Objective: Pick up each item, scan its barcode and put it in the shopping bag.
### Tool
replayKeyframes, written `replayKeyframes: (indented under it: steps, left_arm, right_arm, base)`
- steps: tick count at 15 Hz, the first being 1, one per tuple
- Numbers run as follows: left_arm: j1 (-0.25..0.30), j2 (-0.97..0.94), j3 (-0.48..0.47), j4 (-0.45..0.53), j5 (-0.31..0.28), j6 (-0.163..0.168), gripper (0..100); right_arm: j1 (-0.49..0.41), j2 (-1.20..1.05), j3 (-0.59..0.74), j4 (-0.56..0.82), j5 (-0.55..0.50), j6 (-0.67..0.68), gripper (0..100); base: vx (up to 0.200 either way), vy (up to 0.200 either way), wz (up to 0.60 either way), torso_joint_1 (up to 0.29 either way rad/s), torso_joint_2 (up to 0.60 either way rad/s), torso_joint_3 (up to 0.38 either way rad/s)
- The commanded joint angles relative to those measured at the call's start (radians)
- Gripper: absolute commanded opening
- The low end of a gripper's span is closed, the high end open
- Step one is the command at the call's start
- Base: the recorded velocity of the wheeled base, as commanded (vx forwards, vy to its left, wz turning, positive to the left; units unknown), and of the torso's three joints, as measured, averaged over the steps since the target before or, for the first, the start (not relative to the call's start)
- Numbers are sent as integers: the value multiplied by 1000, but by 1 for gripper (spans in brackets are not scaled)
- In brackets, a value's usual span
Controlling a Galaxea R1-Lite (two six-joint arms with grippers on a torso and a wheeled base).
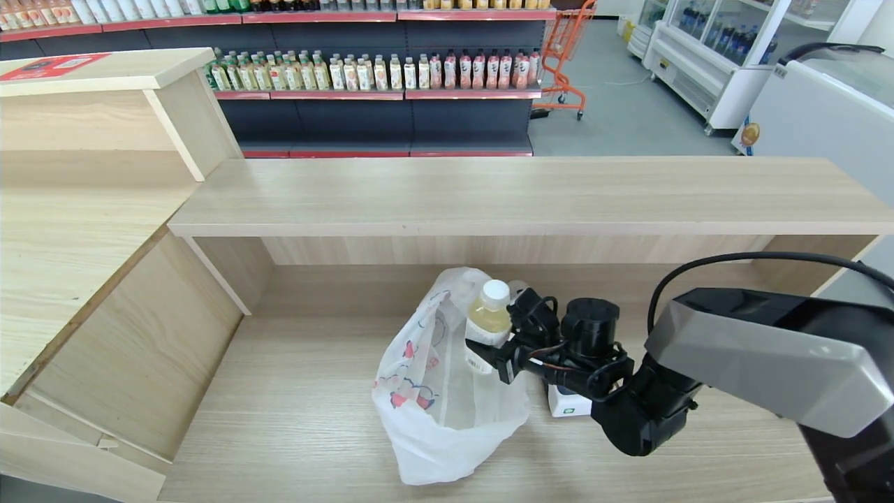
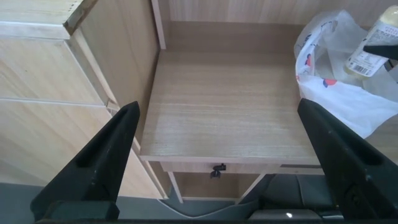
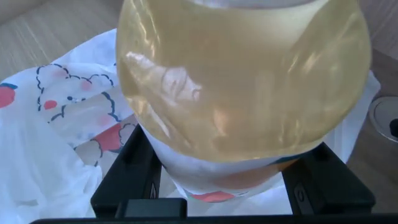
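Right hand [image 1: 504,335] clamps bottle [image 1: 489,318] over shopping bag [image 1: 433,412] on wooden counter [image 1: 293,419]; left hand [image 2: 219,109] spread wide; drink shelves [image 1: 377,70] behind.

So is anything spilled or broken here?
No, nothing stands out. The right gripper holds the bottle, cap on, at the mouth of the shopping bag, and no spill shows on the counter.

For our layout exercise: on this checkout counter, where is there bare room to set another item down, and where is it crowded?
Free: the lower counter between the side panel and the shopping bag, and the whole upper ledge. Crowded: right of the bag, where the right gripper holds the bottle near a white box.
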Motion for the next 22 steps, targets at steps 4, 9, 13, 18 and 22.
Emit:
replayKeyframes:
  steps: [4, 9, 13, 18, 22]
  left_arm:
    - [1, 1, 0, -1, 0, -2, 100]
    - [1, 1, 0, -1, 0, 0, 100]
    - [1, 1, 0, 0, 0, 0, 100]
    - [1, 1, 0, -1, 0, 0, 100]
    - [1, 1, 0, 0, 0, 0, 100]
  right_arm:
    - [10, 107, -116, 29, 2, -78, 0]
    - [32, 143, -162, 29, 4, -94, 0]
    - [39, 112, -150, 25, 4, -88, 100]
    - [4, -201, 65, 108, 2, 112, 100]
    - [-83, -552, 370, 147, 2, 202, 100]
  base:
    - [0, 0, 0, 0, 0, 0]
    - [0, 0, 0, 0, 0, 0]
    - [0, 0, 0, 0, 0, 0]
    - [0, 0, 0, 0, 0, 0]
    - [0, 0, 0, 0, 0, 0]
